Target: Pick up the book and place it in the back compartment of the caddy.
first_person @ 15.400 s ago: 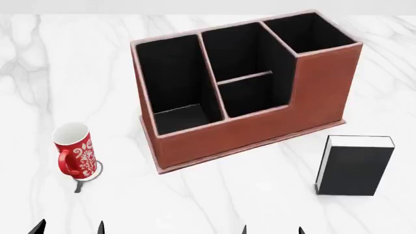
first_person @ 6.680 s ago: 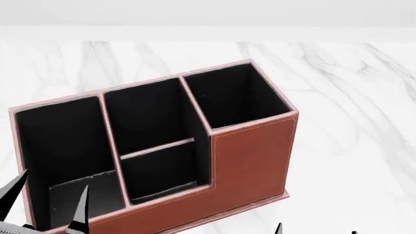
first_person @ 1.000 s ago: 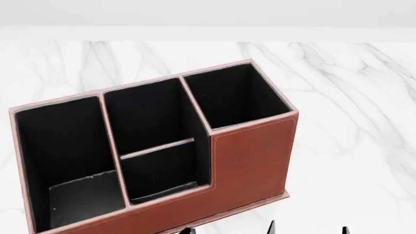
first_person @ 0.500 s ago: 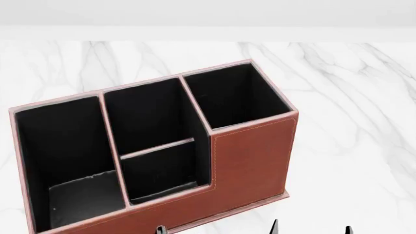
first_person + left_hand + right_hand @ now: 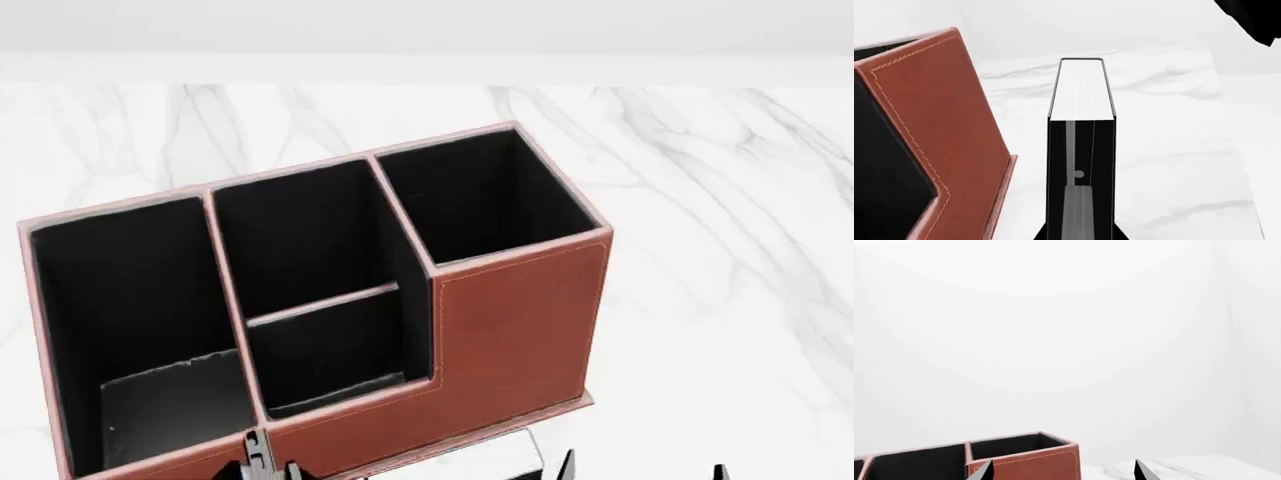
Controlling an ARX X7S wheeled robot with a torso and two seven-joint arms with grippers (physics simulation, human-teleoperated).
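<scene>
Left gripper (image 5: 1081,236) has its fingers narrowed onto the book (image 5: 1081,92), one finger flat on each black cover, white page block facing up and away from the wrist camera. The book stands on edge just beside the caddy (image 5: 941,130), running alongside its brown stitched outer wall and not touching it. I cannot tell if the book's lower edge is on the counter (image 5: 1167,150). In the head view only the book's pale top (image 5: 467,458) shows, at the near side of the counter, right in front of the caddy's front wall (image 5: 514,320) and below its tall right-hand cell. The left gripper (image 5: 274,462) is at the book's left end, in front of the caddy's low wall. The book is outside every cell. The back compartment (image 5: 334,350), the tall-walled cell at the right end, shows its black lining and its thin partition. The caddy sits skewed to the counter's far edge (image 5: 721,250). Right gripper (image 5: 643,468) is low at the near edge, right of the book, tips spread wide and gripping nothing. Its own camera shows the same wide tips (image 5: 1064,472) and the caddy's tall end (image 5: 1024,460).
</scene>
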